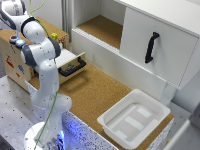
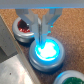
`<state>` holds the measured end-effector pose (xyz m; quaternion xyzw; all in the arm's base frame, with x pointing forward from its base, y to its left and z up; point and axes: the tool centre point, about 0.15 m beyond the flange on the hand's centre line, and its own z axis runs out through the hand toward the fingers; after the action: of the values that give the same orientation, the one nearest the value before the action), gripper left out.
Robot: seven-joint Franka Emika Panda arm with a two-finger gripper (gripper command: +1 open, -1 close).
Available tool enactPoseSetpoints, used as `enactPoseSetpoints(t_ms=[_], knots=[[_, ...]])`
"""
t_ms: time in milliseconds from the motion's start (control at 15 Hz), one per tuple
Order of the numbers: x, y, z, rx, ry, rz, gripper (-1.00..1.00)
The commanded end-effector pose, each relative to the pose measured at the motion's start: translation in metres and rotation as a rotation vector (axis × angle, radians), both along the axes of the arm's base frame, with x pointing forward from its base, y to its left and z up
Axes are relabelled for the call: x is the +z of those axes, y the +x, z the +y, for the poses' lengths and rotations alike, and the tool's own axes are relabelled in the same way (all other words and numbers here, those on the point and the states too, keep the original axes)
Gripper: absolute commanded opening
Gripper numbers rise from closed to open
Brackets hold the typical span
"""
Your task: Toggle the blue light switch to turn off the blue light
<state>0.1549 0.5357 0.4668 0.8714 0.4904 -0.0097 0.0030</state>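
Observation:
In the wrist view the blue light switch [image 2: 48, 51] is a round cap in a grey rim, glowing bright blue. My gripper [image 2: 40, 37] is shut, its fingertips pressed together and touching or just above the cap's edge on the side nearer the red-capped knob [image 2: 22, 26]. The red knob is unlit. In the exterior view my gripper [image 1: 14, 38] points down at the top of the wooden box [image 1: 15, 65] on the exterior view's left, and a pale blue glow [image 1: 20, 43] shows right beside it.
A small yellow block [image 1: 54, 36] sits on the wooden box's top. Beside the box a drawer with a black handle [image 1: 72, 67] stands open. A white bin [image 1: 132, 117] rests on the cork table, and a white cabinet with a black handle [image 1: 151, 47] stands behind.

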Motion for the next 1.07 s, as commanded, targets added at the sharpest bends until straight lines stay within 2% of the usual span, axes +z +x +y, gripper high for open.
enactPoseSetpoints(t_ms=[0, 333, 467, 667, 800, 867, 1000], knots=[[-0.026, 0.006, 0.000, -0.034, -0.056, 0.015, -1.00], [-0.037, 0.001, 0.001, -0.001, -0.053, 0.019, -1.00], [-0.042, -0.001, -0.001, -0.005, -0.028, 0.023, -1.00], [-0.010, -0.003, -0.001, -0.002, 0.010, -0.045, -1.00], [0.033, -0.003, 0.000, 0.004, 0.032, -0.123, -1.00], [0.055, -0.003, 0.001, 0.015, 0.019, -0.157, 1.00], [0.085, -0.002, -0.001, 0.021, -0.006, -0.220, 1.00]])
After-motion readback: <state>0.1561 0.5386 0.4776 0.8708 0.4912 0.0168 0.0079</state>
